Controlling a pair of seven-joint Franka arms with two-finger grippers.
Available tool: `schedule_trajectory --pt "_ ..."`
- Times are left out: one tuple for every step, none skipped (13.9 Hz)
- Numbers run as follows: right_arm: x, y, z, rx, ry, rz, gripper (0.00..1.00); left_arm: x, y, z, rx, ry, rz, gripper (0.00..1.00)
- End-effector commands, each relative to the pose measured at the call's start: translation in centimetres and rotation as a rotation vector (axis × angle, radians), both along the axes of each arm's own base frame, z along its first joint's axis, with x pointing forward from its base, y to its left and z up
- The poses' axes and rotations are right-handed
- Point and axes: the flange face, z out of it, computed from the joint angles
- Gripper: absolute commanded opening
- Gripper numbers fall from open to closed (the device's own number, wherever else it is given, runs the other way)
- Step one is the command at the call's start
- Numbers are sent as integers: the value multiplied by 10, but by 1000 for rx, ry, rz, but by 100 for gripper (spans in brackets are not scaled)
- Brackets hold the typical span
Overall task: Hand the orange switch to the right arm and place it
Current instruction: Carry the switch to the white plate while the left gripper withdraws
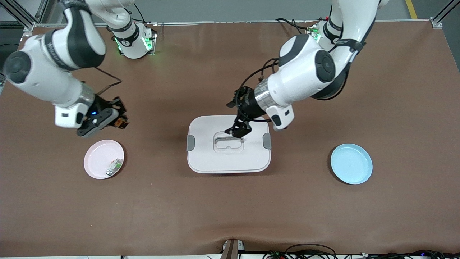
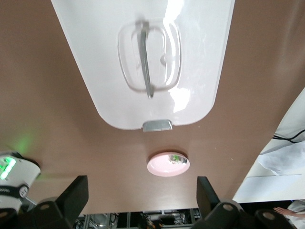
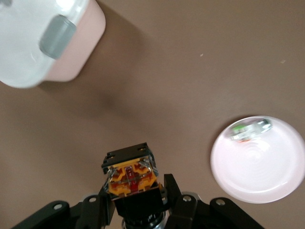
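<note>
The orange switch (image 1: 121,122) (image 3: 132,177), a small black block with an orange face, sits between the fingers of my right gripper (image 1: 118,118) (image 3: 138,193), which is shut on it. That gripper hangs over bare table beside the pink plate (image 1: 97,156) (image 3: 259,169). My left gripper (image 1: 238,131) (image 2: 142,198) is open and holds nothing. It hovers over the lid of the white box (image 1: 212,160) (image 2: 190,57), close to the lid's handle (image 1: 228,141).
A small white-and-green part (image 1: 114,166) (image 3: 250,128) lies in the pink plate. A light blue plate (image 1: 351,163) stands toward the left arm's end of the table. The white box, with grey clips, takes up the table's middle.
</note>
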Motion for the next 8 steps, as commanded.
schedule_trajectory --pt "21 -52 -29 -27 -59 179 0 -25 47 2 86 -43 -79 100" --pt "25 -70 -39 -43 -69 212 0 -27 65 1 107 -53 -112 100" --pt "29 -82 -47 -69 -76 252 0 -30 85 1 127 -67 -133 100" --pt "33 -88 -53 -103 -95 299 0 -31 104 -3 150 -91 -162 100" --pt "37 -92 -60 -131 -105 339 0 -33 125 -8 189 -124 -204 100" --pt "41 -95 -72 -155 -108 382 0 -33 147 -14 227 -149 -235 100" --pt "45 -95 -80 -176 -125 412 0 -35 162 -20 260 -168 -271 100" --pt "48 -96 -90 -189 -130 427 0 -37 175 -27 299 -185 -315 100"
